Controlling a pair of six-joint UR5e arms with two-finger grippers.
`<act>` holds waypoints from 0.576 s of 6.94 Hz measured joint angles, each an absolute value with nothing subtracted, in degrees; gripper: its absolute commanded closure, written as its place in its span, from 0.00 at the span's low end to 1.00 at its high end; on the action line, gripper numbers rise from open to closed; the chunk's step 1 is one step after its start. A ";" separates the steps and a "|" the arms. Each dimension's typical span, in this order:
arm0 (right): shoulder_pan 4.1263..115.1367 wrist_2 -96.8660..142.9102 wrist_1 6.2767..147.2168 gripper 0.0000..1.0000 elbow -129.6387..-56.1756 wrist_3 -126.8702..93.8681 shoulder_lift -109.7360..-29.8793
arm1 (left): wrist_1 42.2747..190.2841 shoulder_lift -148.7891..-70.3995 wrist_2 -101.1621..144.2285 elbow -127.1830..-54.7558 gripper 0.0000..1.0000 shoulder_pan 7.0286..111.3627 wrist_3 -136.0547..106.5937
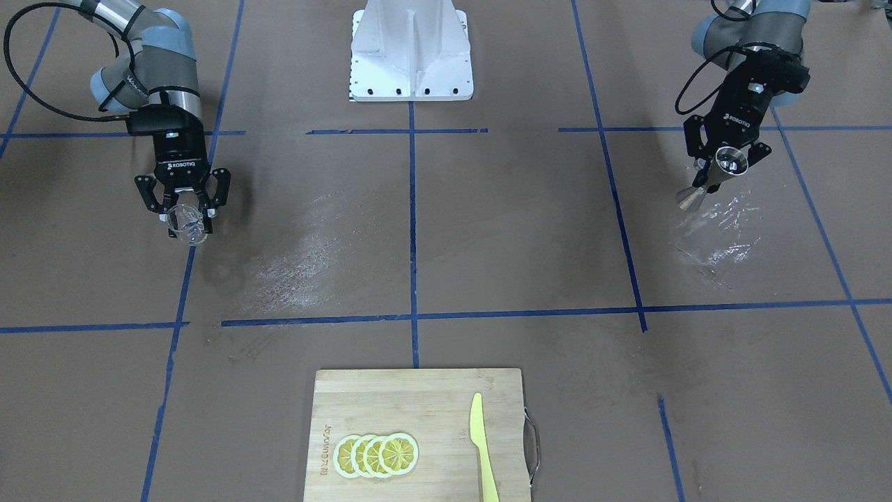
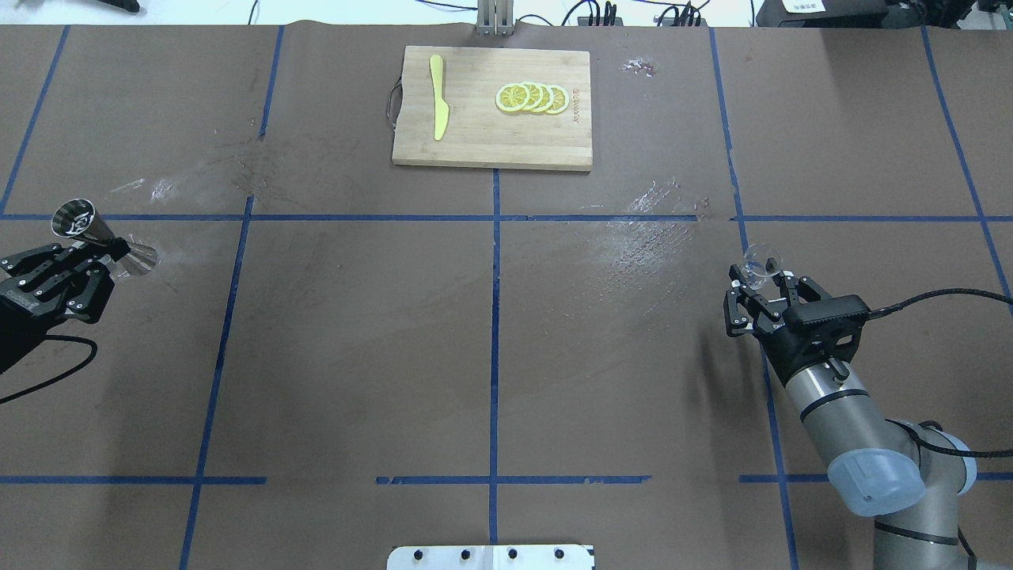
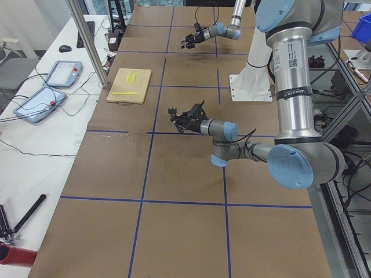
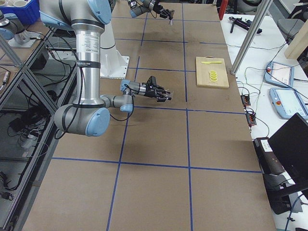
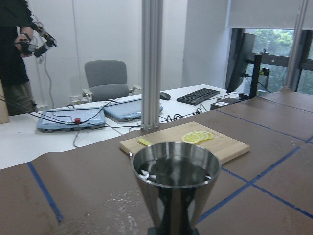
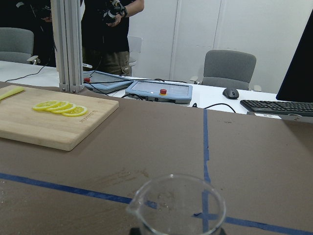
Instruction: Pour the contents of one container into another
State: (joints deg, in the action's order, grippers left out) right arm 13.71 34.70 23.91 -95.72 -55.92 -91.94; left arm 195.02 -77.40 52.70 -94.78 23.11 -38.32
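The left claw (image 2: 107,257) pinches the metal jigger (image 2: 95,233) at its thin middle, with one finger on each side. The right claw (image 2: 761,275) is closed around the clear cup (image 2: 761,261) in the same way. In the overhead view, the two claws are well apart, the jigger at the left edge of the brown surface (image 2: 356,332) and the cup far over on the right.

The view that faces the robot looks into the jigger's open mouth. There the jigger (image 1: 711,180) leans in the left claw (image 1: 725,164), and shiny smears (image 1: 721,240) lie on the surface just beside it. The cup (image 1: 187,222) sits in the right claw (image 1: 190,224) on the other side.

Only the wrist cameras get close. The left one shows the jigger (image 5: 175,181) standing big in front, dark and shiny inside. The right one shows the cup (image 6: 178,205) with a little spout on its rim. I cannot tell if anything is in it. Each wrist view shows only the tips of the claw's own fingers.

In the two side views, the claws are too small to judge.

A cutting board (image 2: 491,142) lies at the far side of the surface, with lemon slices (image 2: 532,97) and a yellow knife (image 2: 438,107) on it. A person (image 6: 112,29) stands behind the surface.
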 measured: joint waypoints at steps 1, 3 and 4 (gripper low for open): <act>13.74 34.64 23.91 1.00 -95.76 -55.95 -91.95 | 194.56 -77.13 43.87 -94.09 1.00 17.83 -38.97; 13.77 34.50 23.85 1.00 -95.80 -55.98 -92.01 | 193.29 -77.02 33.46 -92.42 1.00 10.43 -41.72; 13.76 34.47 23.85 1.00 -95.80 -55.99 -92.01 | 191.85 -77.00 32.12 -91.02 1.00 9.04 -44.63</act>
State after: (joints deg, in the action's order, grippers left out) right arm 13.76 34.47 23.85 -95.80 -55.99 -92.01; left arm 191.85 -77.00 32.12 -91.02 9.04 -44.63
